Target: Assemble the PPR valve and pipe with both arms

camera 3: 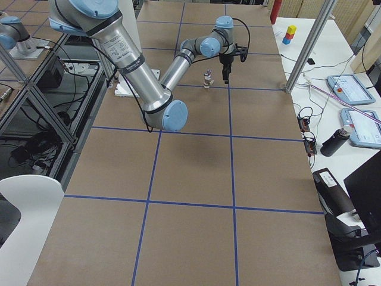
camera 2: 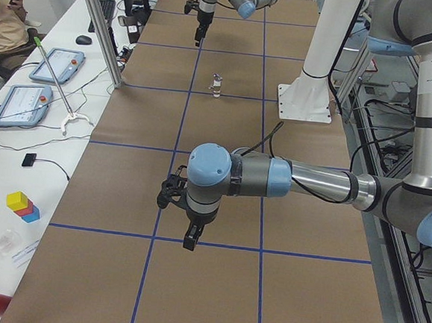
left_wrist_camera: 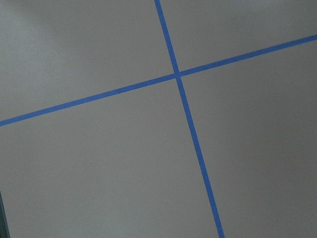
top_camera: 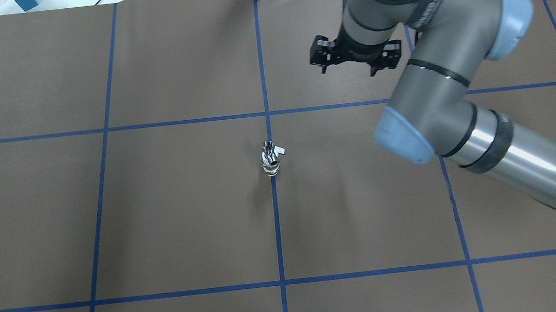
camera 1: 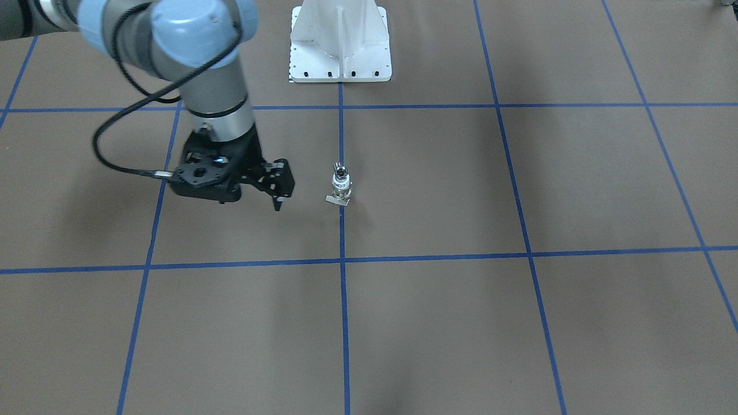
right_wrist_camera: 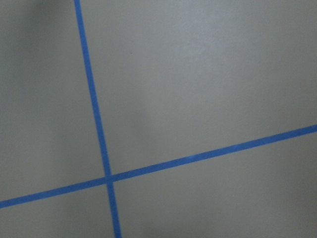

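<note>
Overhead cam sits behind the robot, looking forward and down on the table (top_camera: 186,212). The front-facing one looks back from across it, steeply down (so sides flip). Both catch the white pedestal (camera 1: 340,46) and the PPR valve (camera 1: 340,185) mid-table. Two side cams look along the table from either end. Both wrist cams stare close-up at blue tape crossings (left_wrist_camera: 176,75).

PPR valve (camera 1: 340,187) + pipe (camera 1: 341,171) are tiny in every cam, can't tell where one ends and the other starts. Right tool (camera 1: 278,203): fingers overlap side-on from the front but show wide open from overhead. Left tool (camera 2: 189,242) only shows in the left-end cam, up close. Pedestal (camera 1: 340,40) cut off at 12 o'clock.
</note>
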`<state>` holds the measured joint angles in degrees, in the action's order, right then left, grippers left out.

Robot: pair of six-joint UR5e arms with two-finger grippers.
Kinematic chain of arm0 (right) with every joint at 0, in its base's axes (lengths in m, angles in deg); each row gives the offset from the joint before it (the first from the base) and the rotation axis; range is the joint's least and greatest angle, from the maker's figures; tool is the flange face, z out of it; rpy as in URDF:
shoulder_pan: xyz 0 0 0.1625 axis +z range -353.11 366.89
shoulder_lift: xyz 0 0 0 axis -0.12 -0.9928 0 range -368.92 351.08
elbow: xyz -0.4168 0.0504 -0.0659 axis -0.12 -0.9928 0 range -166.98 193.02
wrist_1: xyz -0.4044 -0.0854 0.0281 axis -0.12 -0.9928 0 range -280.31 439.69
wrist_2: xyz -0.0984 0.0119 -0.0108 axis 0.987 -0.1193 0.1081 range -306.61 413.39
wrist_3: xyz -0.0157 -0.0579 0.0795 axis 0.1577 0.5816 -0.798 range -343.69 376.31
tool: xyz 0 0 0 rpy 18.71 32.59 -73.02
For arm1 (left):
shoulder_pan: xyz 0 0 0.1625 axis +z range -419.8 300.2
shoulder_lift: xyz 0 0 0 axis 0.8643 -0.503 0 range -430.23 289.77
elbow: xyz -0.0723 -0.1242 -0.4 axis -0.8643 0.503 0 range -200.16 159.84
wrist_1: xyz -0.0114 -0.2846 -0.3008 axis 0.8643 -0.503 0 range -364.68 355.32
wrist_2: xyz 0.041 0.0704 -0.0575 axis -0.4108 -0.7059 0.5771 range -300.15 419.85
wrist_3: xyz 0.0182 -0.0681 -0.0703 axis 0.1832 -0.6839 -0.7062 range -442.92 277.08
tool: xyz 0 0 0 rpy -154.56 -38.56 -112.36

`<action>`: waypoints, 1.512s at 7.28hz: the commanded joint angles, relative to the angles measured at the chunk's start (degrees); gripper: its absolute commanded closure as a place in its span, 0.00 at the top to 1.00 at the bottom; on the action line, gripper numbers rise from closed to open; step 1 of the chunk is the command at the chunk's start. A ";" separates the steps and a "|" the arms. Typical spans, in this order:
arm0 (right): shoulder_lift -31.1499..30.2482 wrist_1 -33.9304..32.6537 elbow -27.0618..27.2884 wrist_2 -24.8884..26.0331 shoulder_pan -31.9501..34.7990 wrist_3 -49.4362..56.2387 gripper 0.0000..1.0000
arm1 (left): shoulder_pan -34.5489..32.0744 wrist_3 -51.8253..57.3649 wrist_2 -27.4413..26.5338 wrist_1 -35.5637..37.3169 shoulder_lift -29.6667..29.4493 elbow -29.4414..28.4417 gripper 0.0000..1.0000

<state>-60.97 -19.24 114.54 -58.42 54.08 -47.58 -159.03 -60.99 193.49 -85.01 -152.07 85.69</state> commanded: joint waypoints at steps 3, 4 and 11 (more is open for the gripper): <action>-13.32 0.58 2.89 -10.77 14.31 27.17 1.00 | 0.00 0.39 -0.05 -0.09 0.44 -0.56 1.00; -16.48 0.58 2.89 -11.75 17.03 33.24 1.00 | 0.09 -0.13 -0.13 0.17 0.27 -0.29 1.00; -37.31 0.67 2.80 -18.53 33.14 62.47 1.00 | 0.88 -0.48 -0.05 -2.02 1.77 -0.82 1.00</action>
<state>-95.12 -18.68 117.25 -76.82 85.63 12.36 -158.41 -61.38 193.43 -86.51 -150.59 84.92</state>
